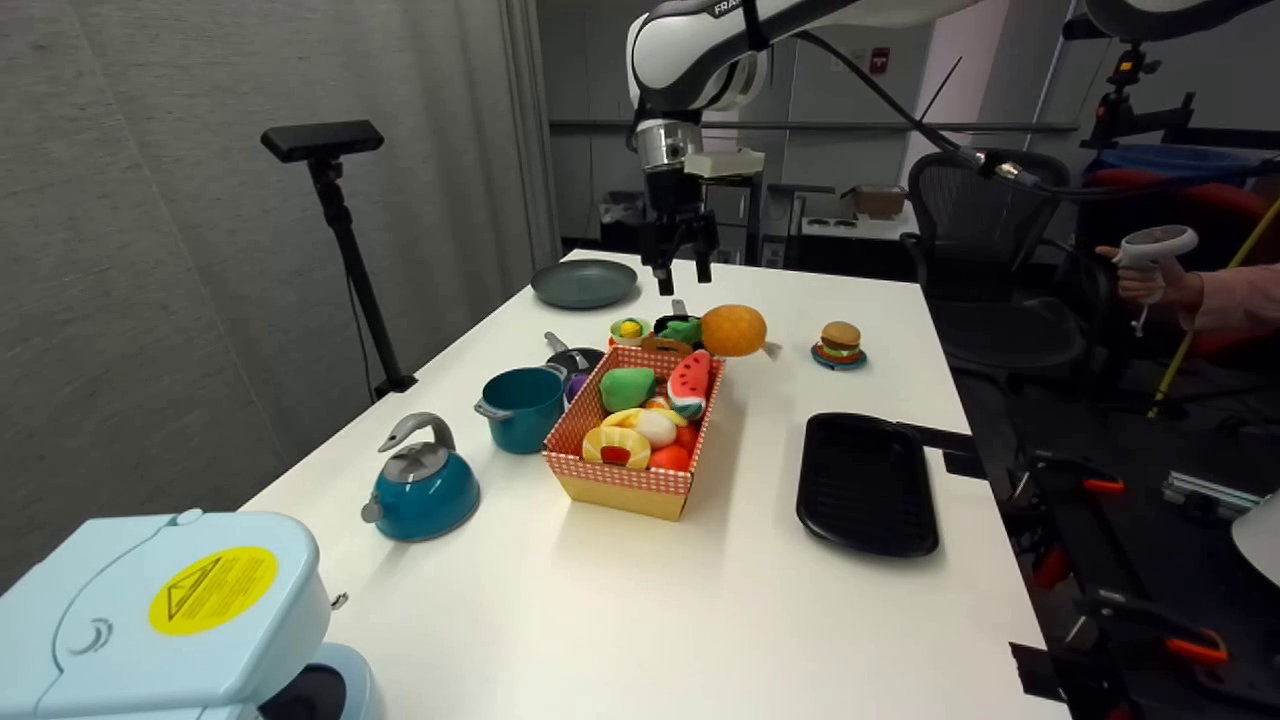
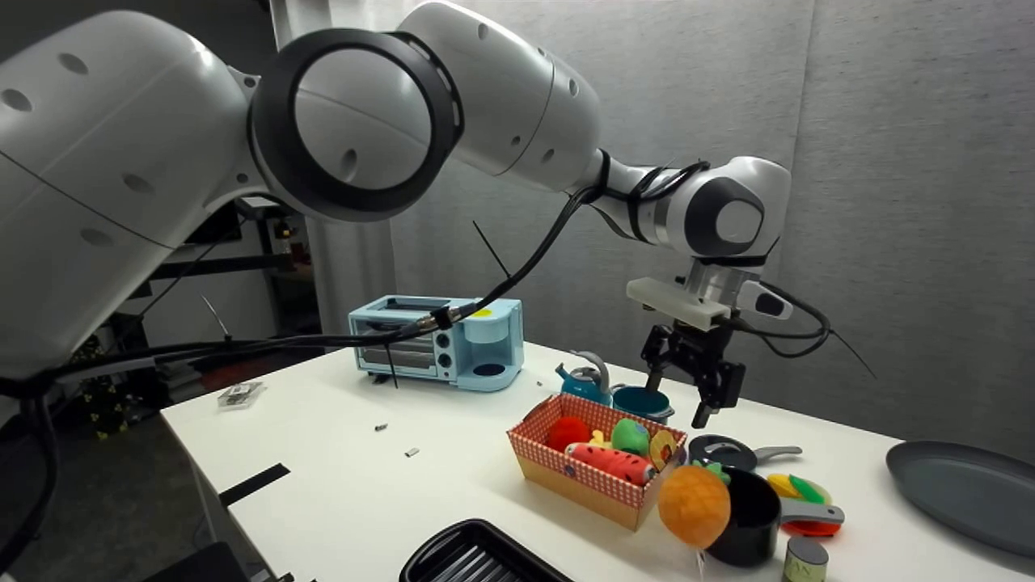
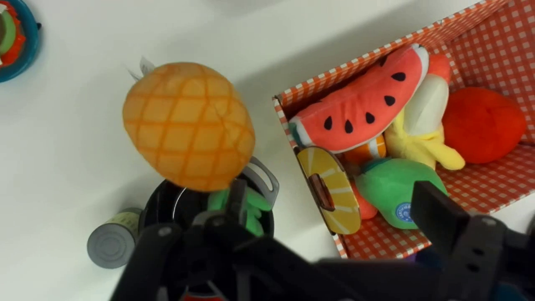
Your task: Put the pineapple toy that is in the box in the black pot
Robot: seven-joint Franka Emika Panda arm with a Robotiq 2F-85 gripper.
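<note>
The pineapple toy has a plump orange body (image 3: 190, 125) and green leaves (image 3: 255, 209). It is at the black pot (image 2: 745, 540), outside the box: its leaves are in the pot and its body sticks out over the rim on the side toward the tray. It shows in both exterior views (image 1: 735, 330) (image 2: 694, 505). The red-checked box (image 1: 625, 497) stands beside the pot and holds several plush fruits, also seen in the wrist view (image 3: 487, 48). My gripper (image 3: 332, 191) is open and empty, above the table (image 1: 685, 281). One finger partly covers the leaves and pot in the wrist view.
A black tray (image 1: 868, 485), teal pot (image 1: 528, 412) and teal kettle (image 1: 425, 497) stand around the box. A can (image 3: 110, 243), lidded black pan (image 2: 722, 453) and a bowl of toy food (image 2: 813, 525) are near the pot. A dark round plate (image 1: 584, 284) and toy burger (image 1: 839, 345) lie farther off.
</note>
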